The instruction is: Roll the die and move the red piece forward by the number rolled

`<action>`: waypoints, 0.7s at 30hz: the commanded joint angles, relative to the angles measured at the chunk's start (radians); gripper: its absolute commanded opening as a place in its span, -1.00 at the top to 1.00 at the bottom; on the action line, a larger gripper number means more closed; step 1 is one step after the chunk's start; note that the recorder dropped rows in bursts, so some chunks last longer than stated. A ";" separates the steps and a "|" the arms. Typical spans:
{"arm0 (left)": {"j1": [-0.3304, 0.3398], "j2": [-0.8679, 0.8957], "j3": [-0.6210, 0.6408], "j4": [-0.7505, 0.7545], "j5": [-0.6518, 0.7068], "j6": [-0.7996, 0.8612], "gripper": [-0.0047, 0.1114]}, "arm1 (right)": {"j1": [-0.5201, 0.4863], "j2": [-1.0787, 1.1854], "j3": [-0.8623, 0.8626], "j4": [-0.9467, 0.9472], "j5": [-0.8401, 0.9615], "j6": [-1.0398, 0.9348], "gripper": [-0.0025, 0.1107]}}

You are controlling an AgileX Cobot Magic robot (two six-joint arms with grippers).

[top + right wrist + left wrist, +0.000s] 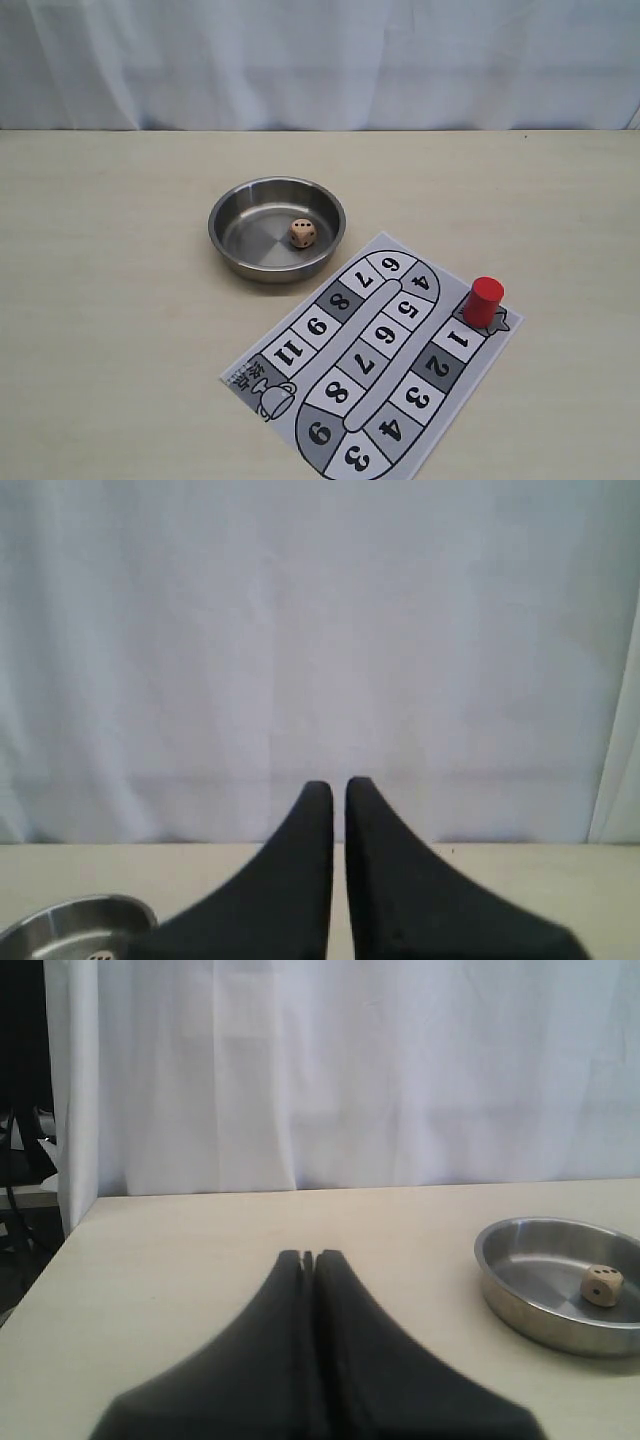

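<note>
the left pincer (308, 1256) is pressed together, empty, above the bench (100, 300). the die (302, 233) lies inside the steel bowl (214, 226). the red piece (484, 301) stands upright on the game board (385, 335), beside square 1. the right pincer (338, 784) is pressed together, empty.

You have bright, even, diffuse light with only a faint shadow under the steel bowl (250, 240) and soft sheen inside it; up close the left gripper (309, 1257) and right gripper (339, 783) look blurred
</note>
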 commanded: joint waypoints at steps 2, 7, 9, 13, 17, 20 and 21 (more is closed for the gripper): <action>-0.002 -0.002 0.003 -0.002 -0.006 -0.005 0.92 | -0.003 0.171 -0.121 0.082 0.086 -0.005 0.88; -0.002 -0.002 0.003 -0.002 -0.006 -0.005 0.92 | -0.003 0.324 -0.218 0.092 0.053 -0.010 0.88; -0.002 -0.002 0.003 -0.002 -0.006 -0.005 0.92 | -0.003 0.379 -0.246 0.092 0.041 -0.010 0.88; -0.002 -0.002 0.003 -0.002 -0.006 -0.005 0.92 | -0.003 0.481 -0.297 0.092 0.062 -0.014 0.88; -0.002 -0.002 0.003 -0.002 -0.006 -0.005 0.92 | -0.003 0.585 -0.348 0.092 0.119 -0.049 0.88; -0.002 -0.002 0.003 -0.002 -0.006 -0.005 0.92 | -0.003 0.675 -0.389 0.092 0.165 -0.077 0.88; -0.002 -0.002 0.003 -0.002 -0.006 -0.005 0.92 | -0.003 0.701 -0.399 0.092 0.180 -0.083 0.88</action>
